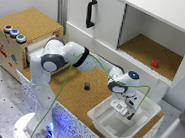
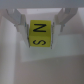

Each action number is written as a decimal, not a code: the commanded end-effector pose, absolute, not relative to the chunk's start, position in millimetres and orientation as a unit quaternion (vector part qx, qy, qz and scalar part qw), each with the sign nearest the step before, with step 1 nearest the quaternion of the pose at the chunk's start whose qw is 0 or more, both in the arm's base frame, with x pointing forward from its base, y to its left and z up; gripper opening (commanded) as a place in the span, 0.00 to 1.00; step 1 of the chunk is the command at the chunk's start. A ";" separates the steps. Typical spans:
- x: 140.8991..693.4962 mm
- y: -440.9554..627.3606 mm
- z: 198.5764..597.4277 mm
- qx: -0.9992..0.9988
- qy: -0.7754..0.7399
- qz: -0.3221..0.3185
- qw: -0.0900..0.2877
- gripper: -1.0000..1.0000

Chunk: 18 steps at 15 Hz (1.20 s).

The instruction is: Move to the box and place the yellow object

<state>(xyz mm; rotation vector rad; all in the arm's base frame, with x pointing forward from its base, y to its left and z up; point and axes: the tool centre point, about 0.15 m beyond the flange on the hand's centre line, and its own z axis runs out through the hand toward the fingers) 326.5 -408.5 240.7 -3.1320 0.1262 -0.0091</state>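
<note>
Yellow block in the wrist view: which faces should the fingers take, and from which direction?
Take the yellow block on its two opposite flat side faces, coming straight down from above. It is a small cube sitting square between the fingers of the gripper, over the white bin, lettered face up.

my cork-topped table [image 1: 71, 93] carries the white box [image 1: 107, 126] at one corner, a small dark cube [image 1: 87, 86] mid-surface, and the white cabinet [image 1: 139, 31] along its far edge.
</note>
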 end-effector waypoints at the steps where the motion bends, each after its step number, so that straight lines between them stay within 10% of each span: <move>1: 326.1 -398.0 288.1 -0.996 0.051 -0.066 0.018 1.00; 10: 341.4 -268.2 393.7 -0.987 -0.113 -0.111 0.027 1.00; 18: 338.5 -147.6 353.5 -0.944 -0.322 -0.067 0.008 1.00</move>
